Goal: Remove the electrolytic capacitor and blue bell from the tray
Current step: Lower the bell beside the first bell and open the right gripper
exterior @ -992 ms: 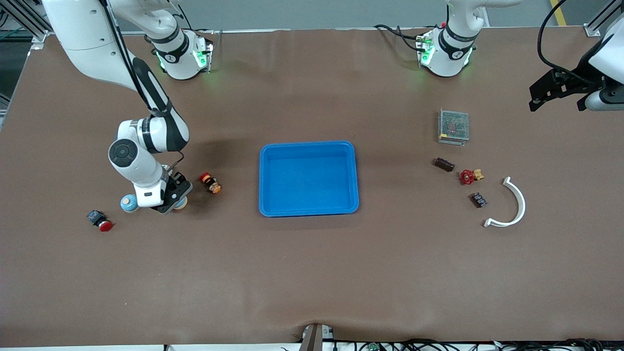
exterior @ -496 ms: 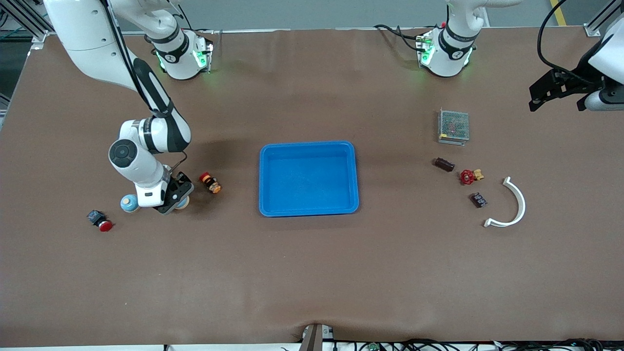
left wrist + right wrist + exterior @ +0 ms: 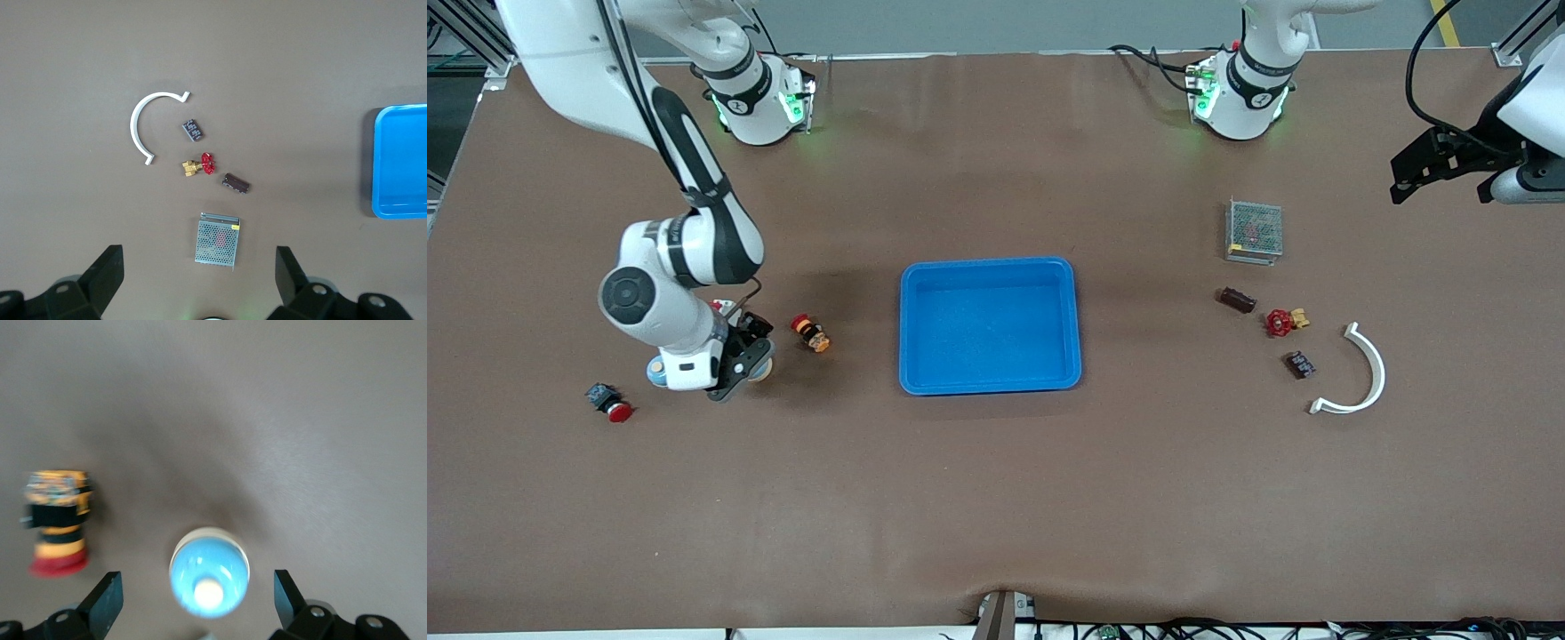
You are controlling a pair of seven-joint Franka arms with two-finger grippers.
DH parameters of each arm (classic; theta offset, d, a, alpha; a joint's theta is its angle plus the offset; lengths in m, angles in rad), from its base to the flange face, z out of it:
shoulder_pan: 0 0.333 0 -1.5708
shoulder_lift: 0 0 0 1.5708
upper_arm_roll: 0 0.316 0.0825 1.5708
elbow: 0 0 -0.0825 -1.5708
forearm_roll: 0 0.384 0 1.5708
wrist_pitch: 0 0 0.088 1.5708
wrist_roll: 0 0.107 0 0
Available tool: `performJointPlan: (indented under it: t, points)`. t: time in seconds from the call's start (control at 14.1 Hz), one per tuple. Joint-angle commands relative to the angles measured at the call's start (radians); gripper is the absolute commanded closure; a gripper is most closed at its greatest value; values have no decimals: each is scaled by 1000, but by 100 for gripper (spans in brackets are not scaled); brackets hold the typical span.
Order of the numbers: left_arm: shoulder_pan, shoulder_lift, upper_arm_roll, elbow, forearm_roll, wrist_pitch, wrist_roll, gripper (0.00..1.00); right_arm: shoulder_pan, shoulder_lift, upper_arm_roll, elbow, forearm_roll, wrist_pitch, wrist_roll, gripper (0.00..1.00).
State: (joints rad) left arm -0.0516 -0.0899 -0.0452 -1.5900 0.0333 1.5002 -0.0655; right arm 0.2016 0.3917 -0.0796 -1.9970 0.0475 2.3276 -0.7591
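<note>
The bell [image 3: 209, 580], a blue dome with a cream knob, stands on the table below the open fingers of my right gripper [image 3: 197, 577]. In the front view the bell [image 3: 762, 370] peeks out beside that gripper [image 3: 738, 364], low over the table toward the right arm's end. The capacitor [image 3: 1238, 300], a small dark brown cylinder, lies toward the left arm's end and also shows as the capacitor [image 3: 235, 183] below the left wrist. My left gripper [image 3: 1440, 169] hangs open and high; its fingers [image 3: 110, 270] hold nothing, the left gripper [image 3: 198, 252] well above the parts.
A blue tray [image 3: 989, 263] sits mid-table. A yellow-and-red push button [image 3: 811, 333] lies by the bell, a red-capped button [image 3: 609, 403] and another blue round thing [image 3: 656, 367] close by. Near the capacitor: metal mesh box [image 3: 1254, 230], red valve [image 3: 1282, 321], black chip [image 3: 1299, 364], white arc [image 3: 1360, 373].
My right gripper has opened wider over the bell, and the right arm's elbow has swung toward its end of the table. The left arm has barely moved.
</note>
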Motion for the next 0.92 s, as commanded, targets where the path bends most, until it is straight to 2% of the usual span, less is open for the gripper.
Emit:
performJointPlan:
  t: [0.0,0.21,0.43,0.85]
  points:
    - [6,-17,-2,-5,-21,2,26,0,-19,-86,12,99,14,-228,81,0]
    - [6,-16,-2,-4,-36,3,26,0,-10,-169,12,181,14,-408,235,0]
    - [15,-19,-2,-4,-41,-5,55,0,19,-296,18,184,0,-523,459,0]
    - [15,-17,-2,-4,-39,-8,84,0,-4,-488,9,173,-6,-590,740,0]
